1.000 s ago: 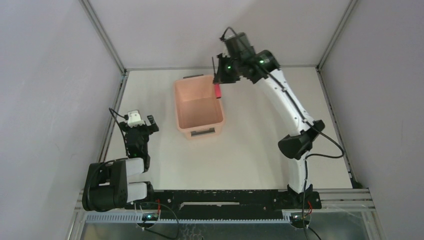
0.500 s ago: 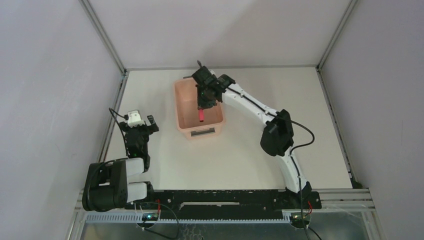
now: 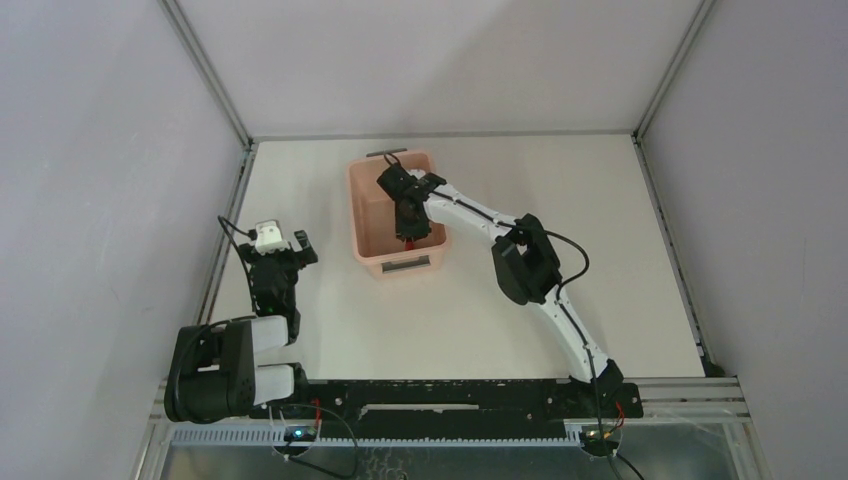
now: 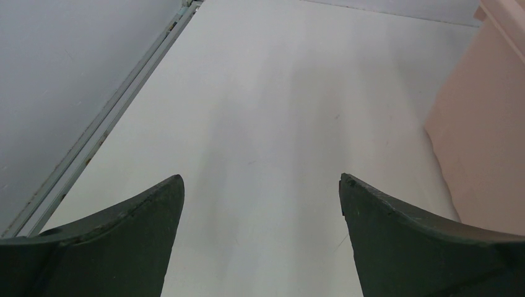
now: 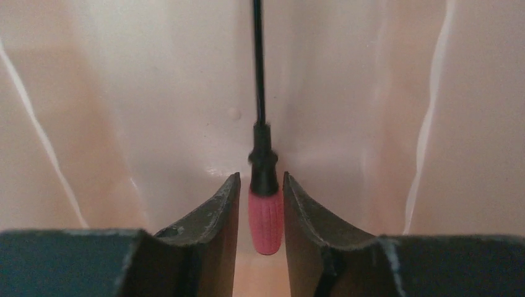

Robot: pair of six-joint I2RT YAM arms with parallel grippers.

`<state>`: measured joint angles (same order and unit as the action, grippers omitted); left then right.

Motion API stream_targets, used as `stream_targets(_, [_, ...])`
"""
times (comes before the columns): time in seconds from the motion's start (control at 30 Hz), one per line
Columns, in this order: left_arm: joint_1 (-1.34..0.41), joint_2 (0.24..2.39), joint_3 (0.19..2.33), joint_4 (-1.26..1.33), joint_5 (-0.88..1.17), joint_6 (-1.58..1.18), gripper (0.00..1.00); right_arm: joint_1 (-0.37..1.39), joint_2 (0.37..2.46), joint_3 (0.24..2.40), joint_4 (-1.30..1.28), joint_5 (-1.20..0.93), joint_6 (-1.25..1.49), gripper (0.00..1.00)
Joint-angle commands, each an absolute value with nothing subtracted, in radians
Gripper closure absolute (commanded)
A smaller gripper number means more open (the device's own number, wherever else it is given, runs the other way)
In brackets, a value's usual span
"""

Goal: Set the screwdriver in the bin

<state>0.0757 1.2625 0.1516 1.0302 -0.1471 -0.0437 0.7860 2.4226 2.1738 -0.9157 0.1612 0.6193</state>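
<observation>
The screwdriver [image 5: 266, 219], red handle and thin black shaft, lies inside the salmon-pink bin [image 3: 352, 200]; the top view shows a spot of its red handle [image 3: 404, 241] near the bin's front wall. My right gripper [image 3: 407, 228] reaches down into the bin. In the right wrist view its jaws [image 5: 260, 179] stand slightly parted on either side of the handle, with a thin gap on the left side, and the shaft points away over the bin [image 5: 124, 93] floor. My left gripper [image 3: 285, 245] rests open over the table at the left, nothing between its fingers [image 4: 261, 182].
The bin's side wall [image 4: 483, 124] shows at the right of the left wrist view. A metal frame rail [image 3: 228, 215] runs along the table's left edge beside the left arm. Grey walls enclose the white table [image 3: 560, 190].
The right arm swung from above the bin's far right corner down into the bin, carrying the screwdriver. Its jaws have just parted from the handle. The left arm has not moved.
</observation>
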Motion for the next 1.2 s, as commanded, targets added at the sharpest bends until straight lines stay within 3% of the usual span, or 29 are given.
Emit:
stream_targets(0.0, [0.069, 1.256, 0.191, 1.06, -0.152, -0.026, 0.0, 0.792, 2.375, 2.219, -0.883, 0.179, 0.623, 0.56])
stream_targets(0.1, [0.069, 1.256, 0.19, 1.06, -0.15, -0.026, 0.0, 0.797, 2.309, 2.234, -0.906, 0.183, 0.623, 0.52])
stream_targets(0.37, [0.07, 1.257, 0.19, 1.06, -0.152, -0.026, 0.0, 0.789, 2.02, 2.165, -0.858, 0.213, 0.515, 0.29])
stream_targets(0.53, [0.069, 1.256, 0.19, 1.06, -0.151, -0.026, 0.0, 0.687, 1.823, 1.945, -0.798, 0.258, 0.454, 0.15])
stream_targets(0.63, [0.069, 1.256, 0.19, 1.06, -0.152, -0.026, 0.0, 0.586, 1.701, 1.792, -0.769, 0.322, 0.387, 0.01])
stream_targets(0.77, [0.069, 1.256, 0.19, 1.06, -0.151, -0.026, 0.0, 0.396, 1.54, 1.606, -0.727, 0.38, 0.324, 0.0])
stream_targets(0.93, [0.068, 1.256, 0.191, 1.06, -0.151, -0.026, 0.0, 0.13, 1.37, 1.434, -0.682, 0.258, 0.308, 0.0])
stream_targets(1.17, [0.069, 1.256, 0.19, 1.06, -0.151, -0.026, 0.0, 0.084, 1.25, 1.343, -0.629, 0.309, 0.232, 0.0])
